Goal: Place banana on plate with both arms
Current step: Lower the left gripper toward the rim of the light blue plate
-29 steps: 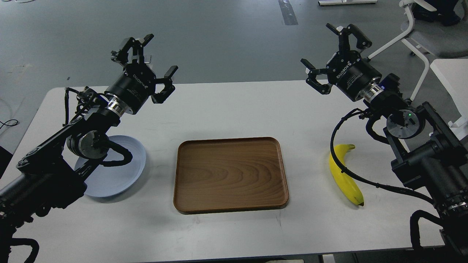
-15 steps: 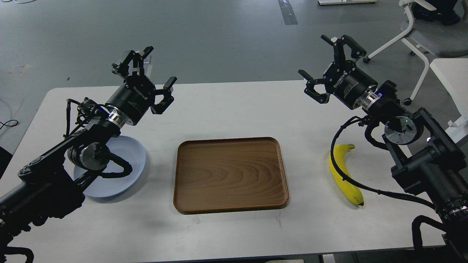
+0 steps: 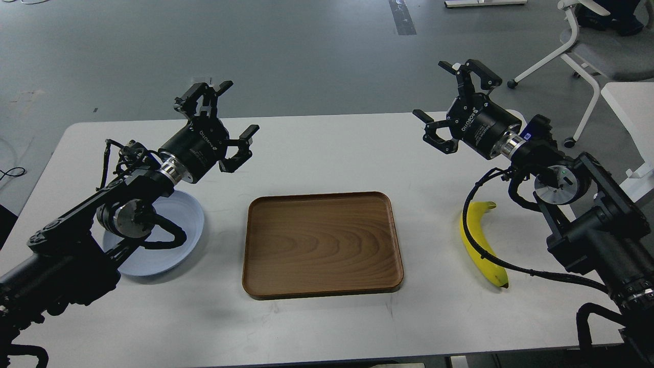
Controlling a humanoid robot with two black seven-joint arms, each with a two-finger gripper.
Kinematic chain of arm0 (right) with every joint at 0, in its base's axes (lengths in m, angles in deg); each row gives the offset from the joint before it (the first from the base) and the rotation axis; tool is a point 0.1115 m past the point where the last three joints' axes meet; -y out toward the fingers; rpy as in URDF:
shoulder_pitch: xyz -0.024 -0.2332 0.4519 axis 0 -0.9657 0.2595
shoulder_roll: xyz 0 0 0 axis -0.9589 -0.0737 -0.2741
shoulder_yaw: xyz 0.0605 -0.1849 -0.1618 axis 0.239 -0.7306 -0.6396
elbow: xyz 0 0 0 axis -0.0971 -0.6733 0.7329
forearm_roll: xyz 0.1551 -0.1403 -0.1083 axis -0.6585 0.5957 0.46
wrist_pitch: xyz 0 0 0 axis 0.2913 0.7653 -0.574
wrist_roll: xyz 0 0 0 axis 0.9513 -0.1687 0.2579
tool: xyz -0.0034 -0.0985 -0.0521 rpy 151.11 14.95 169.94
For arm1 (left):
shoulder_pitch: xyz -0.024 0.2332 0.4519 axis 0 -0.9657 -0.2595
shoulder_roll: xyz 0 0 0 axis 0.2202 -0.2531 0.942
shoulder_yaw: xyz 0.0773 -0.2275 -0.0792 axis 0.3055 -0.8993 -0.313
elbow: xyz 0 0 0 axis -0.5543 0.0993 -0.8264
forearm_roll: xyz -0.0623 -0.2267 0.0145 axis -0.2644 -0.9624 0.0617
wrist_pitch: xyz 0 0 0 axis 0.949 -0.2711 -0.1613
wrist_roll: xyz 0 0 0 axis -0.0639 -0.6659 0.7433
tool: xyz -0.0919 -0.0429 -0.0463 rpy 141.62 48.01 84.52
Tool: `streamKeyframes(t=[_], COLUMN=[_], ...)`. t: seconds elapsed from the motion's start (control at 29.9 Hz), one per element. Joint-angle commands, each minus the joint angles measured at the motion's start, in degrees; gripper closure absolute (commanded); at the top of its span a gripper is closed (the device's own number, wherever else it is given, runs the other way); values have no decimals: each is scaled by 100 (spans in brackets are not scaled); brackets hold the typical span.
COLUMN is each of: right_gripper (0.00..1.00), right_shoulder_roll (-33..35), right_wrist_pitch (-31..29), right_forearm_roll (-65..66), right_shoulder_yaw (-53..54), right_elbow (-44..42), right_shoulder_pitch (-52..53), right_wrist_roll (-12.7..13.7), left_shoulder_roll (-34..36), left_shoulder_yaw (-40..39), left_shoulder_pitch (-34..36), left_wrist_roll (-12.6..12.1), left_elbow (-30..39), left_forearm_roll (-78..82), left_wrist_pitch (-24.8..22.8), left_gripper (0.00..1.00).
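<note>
A white table (image 3: 327, 148) carries a brown wooden tray (image 3: 323, 244) at its middle. Left of the tray sits the plate (image 3: 181, 217); right of it lies the banana (image 3: 483, 245). Above, the left gripper (image 3: 225, 115) and right gripper (image 3: 443, 94) hang spread wide, holding nothing.

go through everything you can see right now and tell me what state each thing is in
banana: lying flat on the table, right of the tray, untouched.
plate: on the table at left, nothing visible on it, partly hidden by the left arm.
tray: centre of the table, empty.
left pincer: open, raised, holding nothing.
right pincer: open, raised, holding nothing.
</note>
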Motion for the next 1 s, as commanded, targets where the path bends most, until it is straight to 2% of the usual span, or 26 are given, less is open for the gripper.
streamKeyframes(t=[0.0,0.17,0.27,0.4,0.47,0.77,0.97], right_gripper=[0,0,0,0,0,0,0], right_shoulder_roll=[-4,-21,-30,-30,-30,-39,-4], right_wrist_pitch=[0,0,0,0,0,0,0], right_forearm_roll=[4,4,4,4,4,4,4], right_shoulder_yaw=[-6,-23,-23,-23,-15,-41,-41], right_elbow=[15,24,24,24,33,59,76], right_shoulder_pitch=[6,-3,-3,-3,6,-3,6], right_wrist_roll=[2,2,2,2,2,2,2], left_shoulder_roll=[-24,-68,-77,-15,-6,20,161], left_shoulder_yaw=[-9,44,53,44,44,53,44], left_shoulder_pitch=[-12,-12,5,49,49,58,23], left_wrist_roll=[11,-6,-85,-472,-525,-508,-517], left_elbow=[78,69,69,104,104,131,456], left_forearm_roll=[-29,32,50,24,24,32,15], left_wrist_pitch=[54,141,484,607,607,563,598], left_gripper=[2,2,2,2,2,2,2])
